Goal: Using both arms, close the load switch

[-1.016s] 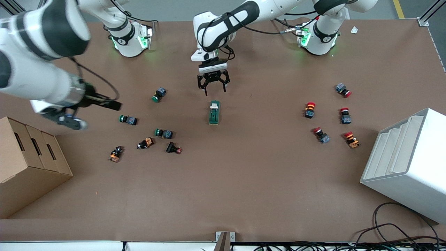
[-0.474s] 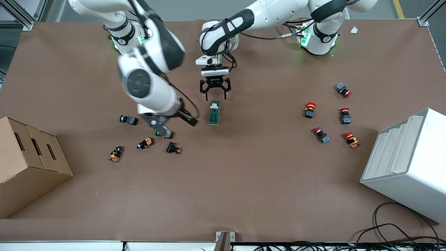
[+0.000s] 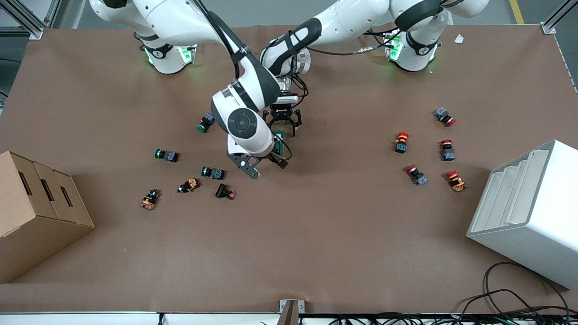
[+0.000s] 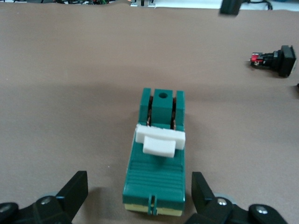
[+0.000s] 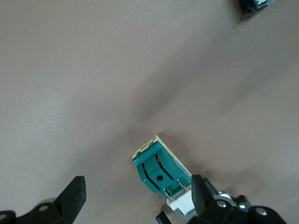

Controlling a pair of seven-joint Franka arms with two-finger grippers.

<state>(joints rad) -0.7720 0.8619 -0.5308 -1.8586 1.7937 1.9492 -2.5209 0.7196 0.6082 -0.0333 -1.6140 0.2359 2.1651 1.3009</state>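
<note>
The load switch [image 3: 280, 134] is a dark-green block with a white lever, lying mid-table and mostly hidden in the front view by the right arm's hand. My left gripper [image 3: 283, 121] is open and low at the switch's end that lies farther from the front camera. In the left wrist view the switch [image 4: 156, 161] lies between the open fingers [image 4: 74, 191], apart from both. My right gripper [image 3: 267, 168] is open over the switch's nearer end. In the right wrist view the switch [image 5: 161, 170] lies close beside one finger [image 5: 200, 193] of the right gripper [image 5: 138, 191].
Green, orange and black push-buttons [image 3: 212, 172] lie toward the right arm's end, with a cardboard box [image 3: 36, 212] nearer the front camera. Several red push-buttons [image 3: 402, 141] and a white bin [image 3: 528, 212] are toward the left arm's end.
My right arm has swung from the right arm's end of the table to over the load switch. My left gripper has moved down closer to the switch, staying open.
</note>
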